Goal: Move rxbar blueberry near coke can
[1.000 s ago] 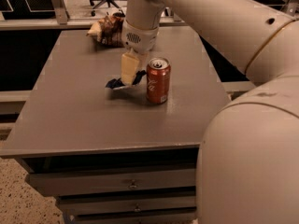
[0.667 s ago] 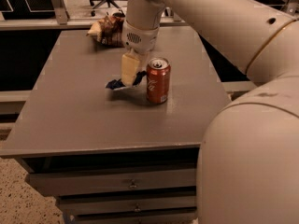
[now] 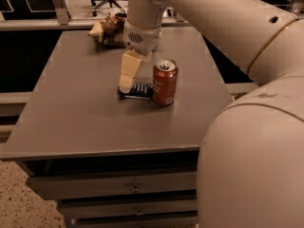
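— Checking containers first: what's on the table?
— Coke can, upright, silver top w/ tab facing up, approx. mid-table, a bit right. Contents not visible. Far-left corner: crinkled brown-and-cream snack bag, lying down; can't see inside. Drawers in the table front, near side, all closed.
— Rxbar blueberry?
— Rxbar blueberry lies flat on the tabletop, just left of the can, right end at the can's base; touching or not, can't tell.
— Which way does it point?
— Long axis runs left-right, approx. parallel to the near table edge. Right end aims at the can, left end sits under the gripper.
— Gripper pos.?
— Gripper is down at the bar's left end, pointing straight down from the arm, which comes in from the far right.
— Clenched or released?
— Released; it's at the bar, but open, not grasping it.
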You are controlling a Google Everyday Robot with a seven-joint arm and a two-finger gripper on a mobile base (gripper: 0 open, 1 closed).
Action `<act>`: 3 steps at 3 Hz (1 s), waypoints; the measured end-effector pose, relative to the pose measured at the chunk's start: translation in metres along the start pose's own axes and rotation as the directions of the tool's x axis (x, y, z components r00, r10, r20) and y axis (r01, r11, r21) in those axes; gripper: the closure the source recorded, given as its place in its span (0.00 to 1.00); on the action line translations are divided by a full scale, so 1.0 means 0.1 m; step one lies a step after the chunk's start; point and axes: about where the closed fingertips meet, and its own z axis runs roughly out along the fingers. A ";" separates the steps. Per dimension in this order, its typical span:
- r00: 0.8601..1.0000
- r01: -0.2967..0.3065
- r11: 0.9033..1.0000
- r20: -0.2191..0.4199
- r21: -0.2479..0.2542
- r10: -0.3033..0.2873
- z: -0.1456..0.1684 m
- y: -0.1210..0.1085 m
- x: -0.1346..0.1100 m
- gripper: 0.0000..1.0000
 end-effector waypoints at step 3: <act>0.980 -0.172 0.979 0.116 0.107 0.160 0.02 -0.62 -0.36 0.00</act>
